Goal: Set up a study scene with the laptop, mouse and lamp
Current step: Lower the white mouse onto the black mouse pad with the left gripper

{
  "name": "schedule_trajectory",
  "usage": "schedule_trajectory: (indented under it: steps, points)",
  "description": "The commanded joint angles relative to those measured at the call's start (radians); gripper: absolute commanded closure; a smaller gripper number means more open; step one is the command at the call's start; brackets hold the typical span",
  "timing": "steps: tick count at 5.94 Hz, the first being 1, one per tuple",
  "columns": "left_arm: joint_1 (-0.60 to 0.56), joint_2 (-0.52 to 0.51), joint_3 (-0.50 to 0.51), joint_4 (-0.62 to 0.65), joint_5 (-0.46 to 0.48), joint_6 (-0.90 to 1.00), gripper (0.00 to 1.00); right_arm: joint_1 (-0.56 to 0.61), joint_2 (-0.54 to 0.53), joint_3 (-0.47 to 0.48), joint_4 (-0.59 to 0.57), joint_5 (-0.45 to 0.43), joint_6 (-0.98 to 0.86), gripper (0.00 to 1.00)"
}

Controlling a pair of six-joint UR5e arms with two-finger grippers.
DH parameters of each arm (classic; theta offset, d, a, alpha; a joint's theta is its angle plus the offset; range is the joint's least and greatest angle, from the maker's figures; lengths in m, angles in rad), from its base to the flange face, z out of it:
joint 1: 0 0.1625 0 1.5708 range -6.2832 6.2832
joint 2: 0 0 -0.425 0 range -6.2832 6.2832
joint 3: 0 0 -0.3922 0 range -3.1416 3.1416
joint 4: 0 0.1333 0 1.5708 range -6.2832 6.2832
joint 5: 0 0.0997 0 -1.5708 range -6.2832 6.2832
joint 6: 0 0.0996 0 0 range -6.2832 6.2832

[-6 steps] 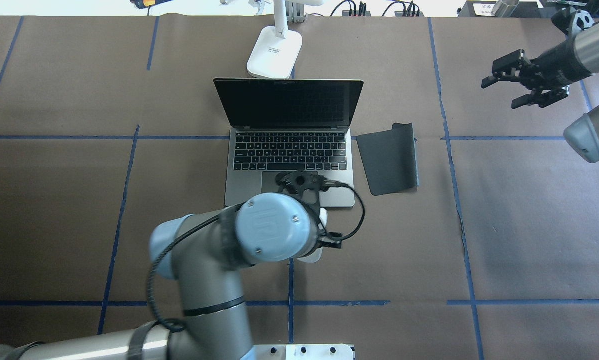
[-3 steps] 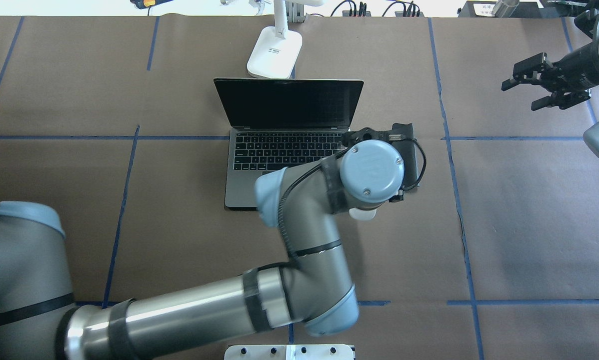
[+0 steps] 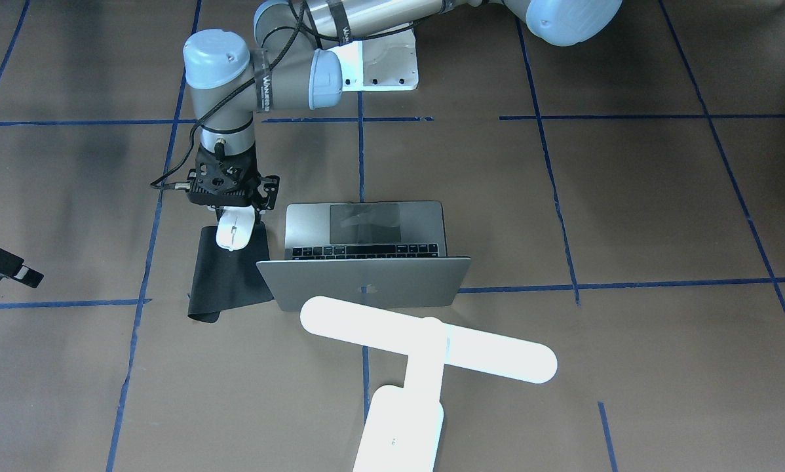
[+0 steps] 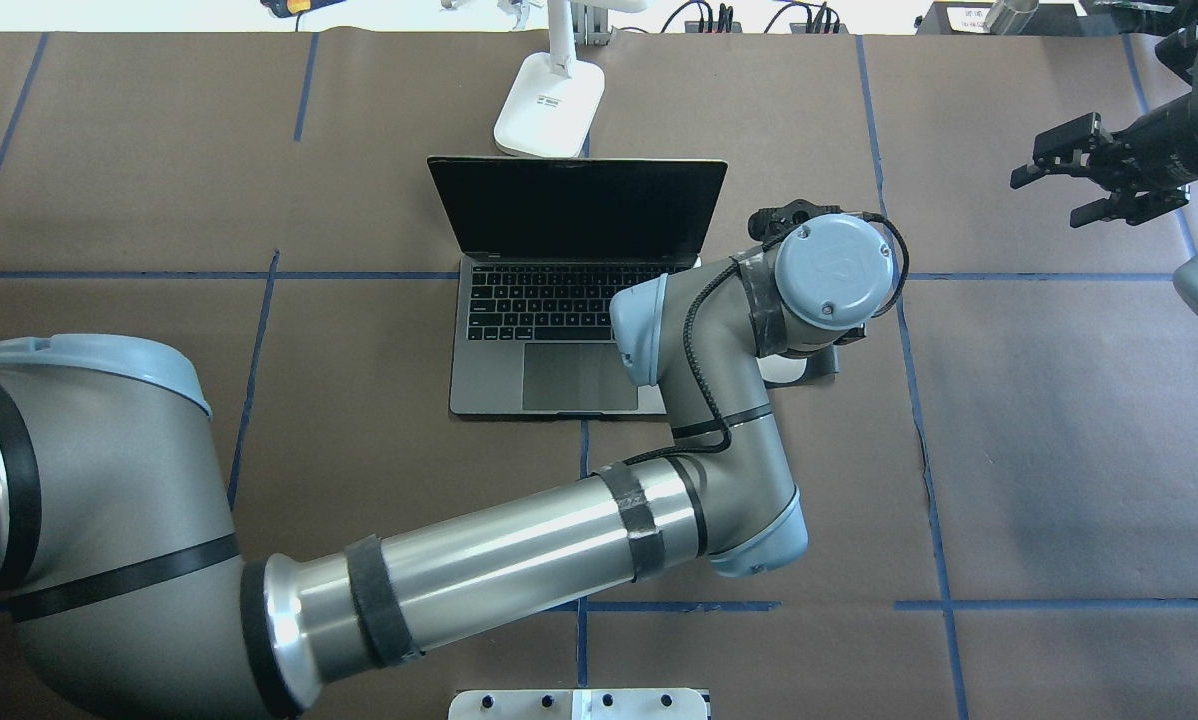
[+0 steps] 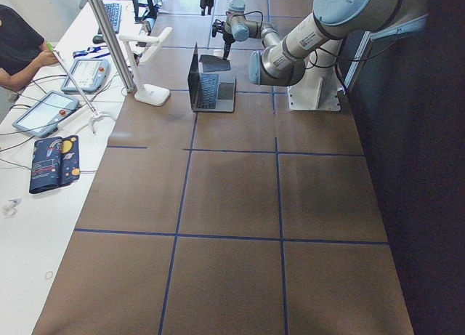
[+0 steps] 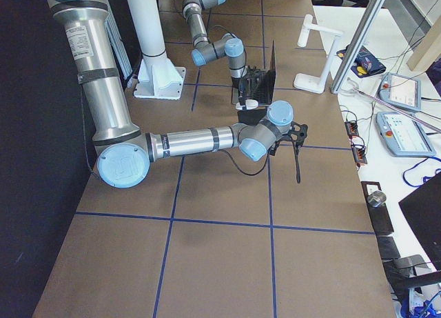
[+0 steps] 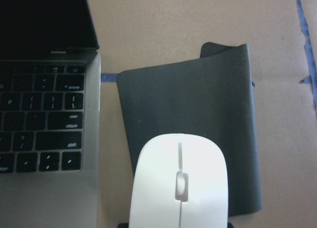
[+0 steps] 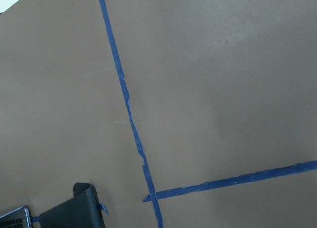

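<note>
Robotics lab, not office. Evidence: big industrial arm plus second one beyond it, white bolted pedestal; table wrapped in brown paper, blue tape grid; side bench with teach pendants, loose cabling, aluminium post; operator seated alongside

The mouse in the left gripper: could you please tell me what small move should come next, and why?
Probably a straight descent onto the mat. The left gripper holds the mouse over the robot-side part of the black mat, close beside the open laptop. Sideways it seems well placed, so lowering it looks like what is left before release.
</note>
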Motion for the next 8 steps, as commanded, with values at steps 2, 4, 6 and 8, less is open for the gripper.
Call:
schedule_trajectory:
  steps: [2, 4, 6, 8]
  points:
    - [-0.011, -0.065, 0.226, -0.214, 0.028, -0.069, 0.6, -0.004, -0.011, 0.004, 0.002, -0.009, 0.001, 0.0]
    - [-0.01, -0.082, 0.303, -0.272, 0.075, -0.116, 0.54, -0.005, -0.043, 0.027, 0.01, -0.003, 0.0, 0.0]
    - [-0.001, -0.096, 0.314, -0.274, 0.075, -0.125, 0.52, -0.016, -0.04, 0.022, 0.009, -0.005, 0.001, 0.0]
    - [-0.001, -0.104, 0.314, -0.274, 0.074, -0.128, 0.36, -0.017, -0.04, 0.024, 0.009, -0.003, 0.001, 0.0]
